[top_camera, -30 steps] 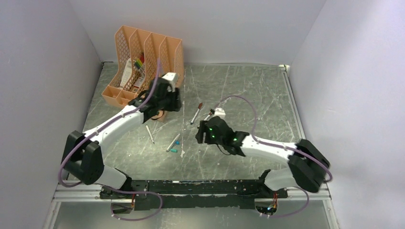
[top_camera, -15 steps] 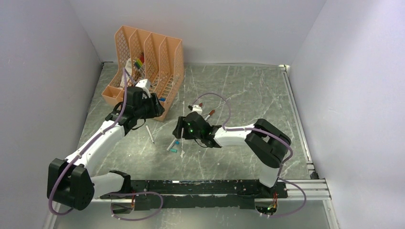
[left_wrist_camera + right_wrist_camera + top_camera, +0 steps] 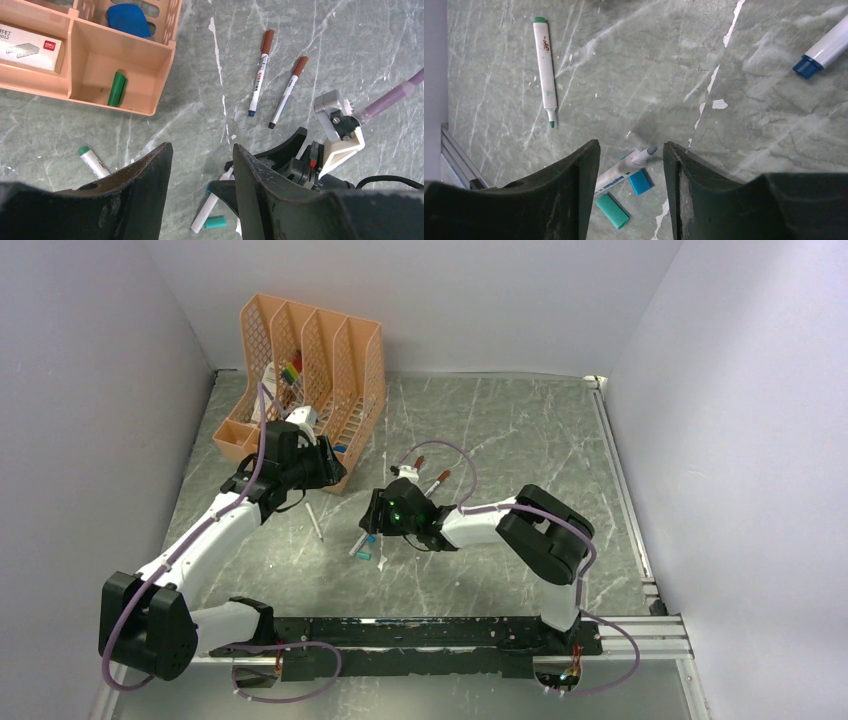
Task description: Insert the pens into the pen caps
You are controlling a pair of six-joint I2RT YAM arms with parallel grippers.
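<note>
The uncapped pen (image 3: 623,170) I'm after lies flat on the table (image 3: 734,100), in the gap of the right gripper (image 3: 631,146). Its grey tip sits between the two fingertips, and the barrel runs back out of sight behind the finger on the left of the wrist view. I can't tell whether that finger touches it. The long axis is diagonal there, tip toward the upper right. A blue cap (image 3: 640,182) lies right beside the barrel, and a teal cap (image 3: 612,211) is just past that. The right fingers stand moderately apart, clamped on nothing.

A second pen (image 3: 545,70) lies well off to the side, near vertical in that view with its tip down. The left gripper (image 3: 200,150) hovers by the orange organiser (image 3: 120,65), fingers apart with nothing between them. Beyond it, two red-capped pens (image 3: 260,75) lie side by side.
</note>
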